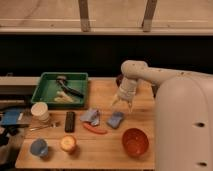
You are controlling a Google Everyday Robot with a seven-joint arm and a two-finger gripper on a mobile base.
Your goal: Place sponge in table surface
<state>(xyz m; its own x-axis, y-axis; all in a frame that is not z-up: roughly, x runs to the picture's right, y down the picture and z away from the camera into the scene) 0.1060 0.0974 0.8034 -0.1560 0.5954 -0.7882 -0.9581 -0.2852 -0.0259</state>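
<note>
A blue sponge point(116, 120) lies flat on the wooden table point(107, 150), right of centre. My gripper point(123, 104) hangs just above and slightly behind it, at the end of the white arm point(150, 75) that reaches in from the right. Its fingers are spread apart and hold nothing. The sponge is free of them.
A crumpled blue item point(91, 116) and a red stick-like object point(95, 129) lie left of the sponge. There is an orange bowl point(135, 141) front right, a black remote point(70, 121), a green tray point(62, 90) with utensils, a white cup point(40, 112), a blue cup point(39, 148) and an orange object point(68, 144).
</note>
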